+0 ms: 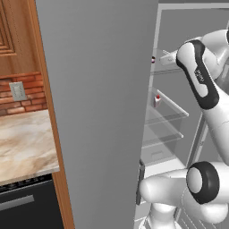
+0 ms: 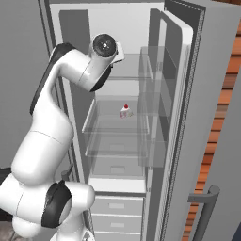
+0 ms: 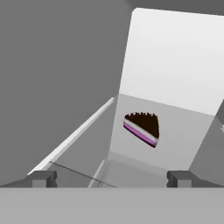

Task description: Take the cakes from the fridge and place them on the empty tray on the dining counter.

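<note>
The fridge (image 2: 188,117) stands open, and my arm reaches into its upper part. On an upper glass shelf (image 3: 175,131) lies the dark chocolate cake (image 3: 142,127), a wedge with a pale and purple stripe. My gripper (image 3: 112,178) is open, short of that cake, with nothing between its fingertips (image 3: 43,178). The slice sits ahead of the gripper, slightly right of centre. One shelf lower lies the white cake with a red top (image 2: 125,111), also seen as the white cake (image 1: 156,100) from the left. The tray and the dining counter are out of view.
The fridge's closed grey door (image 1: 98,112) stands to the left of the opening. Clear door bins (image 2: 157,108) line the open right door, and drawers (image 2: 115,212) sit below the shelves. A marble worktop (image 1: 22,143) over a black oven (image 1: 27,205) lies at far left.
</note>
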Controlling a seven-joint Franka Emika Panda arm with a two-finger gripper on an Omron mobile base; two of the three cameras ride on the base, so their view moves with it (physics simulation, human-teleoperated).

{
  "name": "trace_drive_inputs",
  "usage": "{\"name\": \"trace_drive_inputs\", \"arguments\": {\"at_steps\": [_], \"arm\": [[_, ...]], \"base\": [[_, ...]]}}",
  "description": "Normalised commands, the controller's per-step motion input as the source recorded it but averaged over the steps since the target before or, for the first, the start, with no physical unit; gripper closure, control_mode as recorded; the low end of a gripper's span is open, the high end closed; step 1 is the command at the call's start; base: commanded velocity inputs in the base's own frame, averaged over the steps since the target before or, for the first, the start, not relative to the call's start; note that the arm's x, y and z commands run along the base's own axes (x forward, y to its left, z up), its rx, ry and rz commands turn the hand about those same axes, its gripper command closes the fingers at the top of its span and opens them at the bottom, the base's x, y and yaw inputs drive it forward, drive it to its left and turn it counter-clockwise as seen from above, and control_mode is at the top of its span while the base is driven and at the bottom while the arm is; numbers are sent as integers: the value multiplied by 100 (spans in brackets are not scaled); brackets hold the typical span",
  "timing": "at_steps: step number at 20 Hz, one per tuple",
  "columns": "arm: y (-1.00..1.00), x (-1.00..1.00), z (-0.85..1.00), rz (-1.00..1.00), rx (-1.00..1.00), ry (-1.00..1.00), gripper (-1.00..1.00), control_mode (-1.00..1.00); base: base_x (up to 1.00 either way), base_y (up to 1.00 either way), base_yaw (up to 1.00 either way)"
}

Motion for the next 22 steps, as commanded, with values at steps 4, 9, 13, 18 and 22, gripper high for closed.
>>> {"name": "trace_drive_inputs", "arguments": {"at_steps": [4, 9, 13, 18, 22], "arm": [[0, 30, -1, 1, 0, 1, -100, -100], [0, 35, -6, 0, -1, 3, -100, -100], [0, 37, -10, 0, -2, 6, -100, -100], [-5, 27, -3, 4, 0, 7, -100, -100], [-8, 24, 0, 8, 0, 7, -100, -100]], "base": [[0, 0, 0], [0, 0, 0], [0, 0, 0], [0, 0, 0], [0, 0, 0]]}}
